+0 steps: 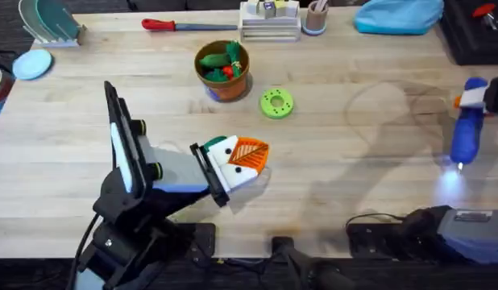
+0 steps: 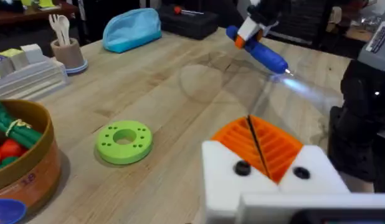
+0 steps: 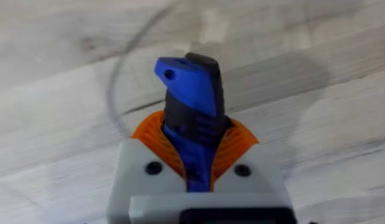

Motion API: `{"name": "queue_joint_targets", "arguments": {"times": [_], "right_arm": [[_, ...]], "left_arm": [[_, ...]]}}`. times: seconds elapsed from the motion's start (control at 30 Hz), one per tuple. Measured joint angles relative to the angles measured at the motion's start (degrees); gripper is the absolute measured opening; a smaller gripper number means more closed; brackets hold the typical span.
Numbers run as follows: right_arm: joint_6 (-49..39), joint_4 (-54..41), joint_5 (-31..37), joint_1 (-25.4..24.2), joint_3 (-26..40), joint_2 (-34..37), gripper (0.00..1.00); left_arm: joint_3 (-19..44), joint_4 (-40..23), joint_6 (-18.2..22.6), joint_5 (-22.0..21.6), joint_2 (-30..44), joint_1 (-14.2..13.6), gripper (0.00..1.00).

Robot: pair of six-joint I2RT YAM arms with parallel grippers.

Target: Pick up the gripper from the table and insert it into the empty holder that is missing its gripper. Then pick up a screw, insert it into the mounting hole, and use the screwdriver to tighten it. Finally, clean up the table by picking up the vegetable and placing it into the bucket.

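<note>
Overhead, thick blue screwdriver (image 1: 466, 129) with lit tip, clamped in right gripper (image 1: 472, 98); left gripper (image 1: 247, 158) pressed together.

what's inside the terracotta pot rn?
The pot holds green and red toy vegetables, lying within the rim. Anything beneath them, and the pot's bottom, is covered. A blue object peeks out at its base.

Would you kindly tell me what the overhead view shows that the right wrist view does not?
Overhead alone: the bucket, the green disc, a red-handled screwdriver at the table's far edge, and the left gripper, shut, low over the table. Right wrist alone: a close look at the blue screwdriver clamped between orange ribbed pads. Both share: the right gripper holding that screwdriver over the wooden table.
</note>
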Motion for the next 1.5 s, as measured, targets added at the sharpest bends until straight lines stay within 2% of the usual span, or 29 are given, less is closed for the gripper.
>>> {"name": "queue_joint_targets", "arguments": {"times": [0.1, 0.43, 0.73, 0.97, 1.13, 1.3, 1.5], "right_arm": [[3.63, -0.04, -0.99, 2.08, 0.0, -4.06, 0.132], [20.07, 0.76, -12.6, 6.25, 0.0, -16.38, 0.132], [25.9, 0.74, -14.47, 10.46, 0.0, -32.43, 0.132], [27.55, 1.49, -14.86, 21.27, 0.0, -42.71, 0.132], [29.53, 6.69, -15.02, 29.68, -0.56, -49.41, 0.132], [32.93, 13.76, -15.17, 36.65, -4.28, -55.77, 0.13], [35.62, 22.19, -15.2, 47.15, -10.39, -57.37, 0.13]], "left_arm": [[0.0, 0.0, 0.0, -0.01, 0.0, 0.0, 0.017], [0.0, 0.0, 0.0, -0.01, 0.0, 0.0, 0.017], [0.0, 0.0, -0.02, -0.01, 0.02, 0.0, 0.017], [0.0, 0.02, 0.0, -0.01, 0.0, 0.0, 0.017], [0.0, 0.01, 0.0, -0.01, 0.0, 0.0, 0.017], [0.0, 0.02, 0.0, -0.01, 0.02, 0.0, 0.017], [0.0, 0.01, -0.02, -0.01, 0.02, 0.0, 0.017]]}}
